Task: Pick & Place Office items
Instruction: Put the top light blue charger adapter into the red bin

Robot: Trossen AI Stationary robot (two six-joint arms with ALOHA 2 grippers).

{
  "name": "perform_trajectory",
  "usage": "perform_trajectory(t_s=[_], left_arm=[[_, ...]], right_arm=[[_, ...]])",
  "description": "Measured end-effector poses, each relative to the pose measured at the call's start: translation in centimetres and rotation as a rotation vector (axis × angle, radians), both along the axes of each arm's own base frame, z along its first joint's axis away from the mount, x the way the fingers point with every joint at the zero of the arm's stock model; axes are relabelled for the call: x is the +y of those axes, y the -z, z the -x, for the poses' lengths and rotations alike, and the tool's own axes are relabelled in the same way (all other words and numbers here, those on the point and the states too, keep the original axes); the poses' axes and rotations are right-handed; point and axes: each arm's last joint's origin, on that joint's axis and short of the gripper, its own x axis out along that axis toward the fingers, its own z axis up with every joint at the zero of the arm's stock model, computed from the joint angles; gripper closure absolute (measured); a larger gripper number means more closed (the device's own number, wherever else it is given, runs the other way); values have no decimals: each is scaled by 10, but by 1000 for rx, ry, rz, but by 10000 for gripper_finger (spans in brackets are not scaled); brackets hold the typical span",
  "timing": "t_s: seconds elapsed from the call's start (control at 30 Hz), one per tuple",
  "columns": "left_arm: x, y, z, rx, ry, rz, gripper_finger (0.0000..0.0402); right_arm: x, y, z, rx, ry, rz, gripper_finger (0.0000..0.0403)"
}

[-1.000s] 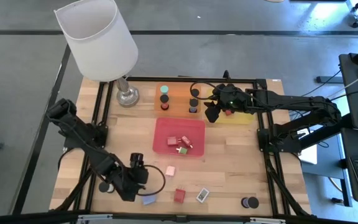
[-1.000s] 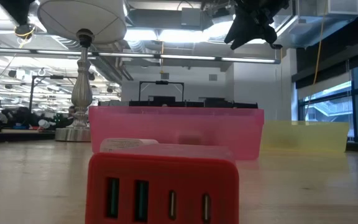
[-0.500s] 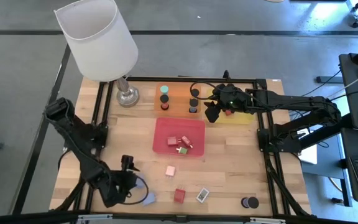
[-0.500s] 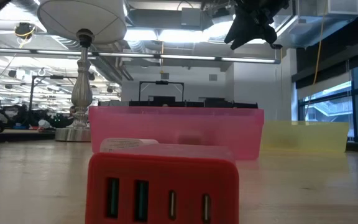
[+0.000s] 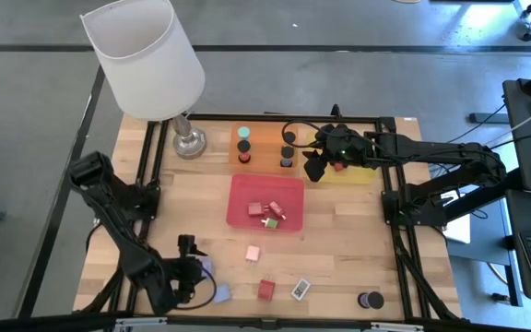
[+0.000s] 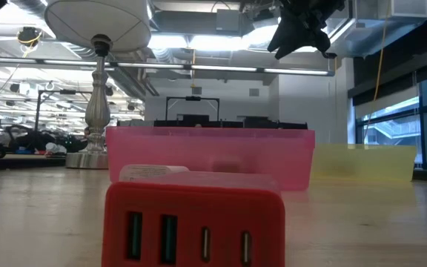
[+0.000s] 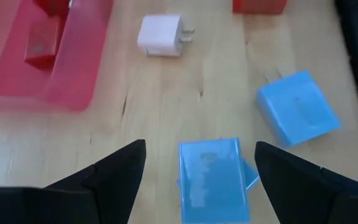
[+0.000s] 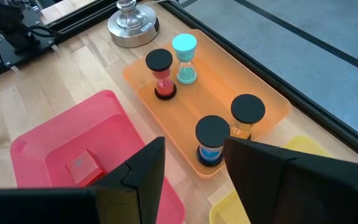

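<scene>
My left gripper (image 5: pixel 196 272) (image 7: pixel 199 149) is low over the table's near left part, pointing slantwise down, open. A lavender-blue block (image 7: pixel 213 180) (image 5: pixel 207 266) lies on the wood between its fingertips, with a gap to each finger. A second blue block (image 7: pixel 297 115) (image 5: pixel 221 294) lies beside it. A white plug piece (image 7: pixel 160 35) (image 5: pixel 253 253), a red block (image 5: pixel 265 289) and a small white rectangle (image 5: pixel 300 289) rest farther right. My right gripper (image 5: pixel 316 169) (image 8: pixel 194 155) hangs high between the orange and yellow trays, fingers apart, with nothing between them.
The red tray (image 5: pixel 247 189) in the middle holds a few small pieces. At the far edge, the orange tray (image 8: pixel 272 99) carries several upright hourglass-like cylinders, with the yellow tray (image 5: pixel 362 175) right of it. A lamp (image 5: pixel 189 143) stands far left. A black cylinder (image 5: pixel 370 300) sits near right.
My left gripper has swung toward the table's near left corner and sunk lower, uncovering the lavender-blue block that now lies at its fingertips. My right arm has kept still.
</scene>
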Motion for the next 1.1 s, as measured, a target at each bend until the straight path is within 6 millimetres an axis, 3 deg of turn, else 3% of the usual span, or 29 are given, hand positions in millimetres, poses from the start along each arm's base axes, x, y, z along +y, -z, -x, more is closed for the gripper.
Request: perform_trajectory(t_s=[0.33,1.1], left_arm=[[-7,29,-5,43,-57,-39,99],[-8,42,-2,81,-177,146,97]], right_arm=[[0,0,0,0,0,0,236],[0,0,0,0,-1,-1,236]])
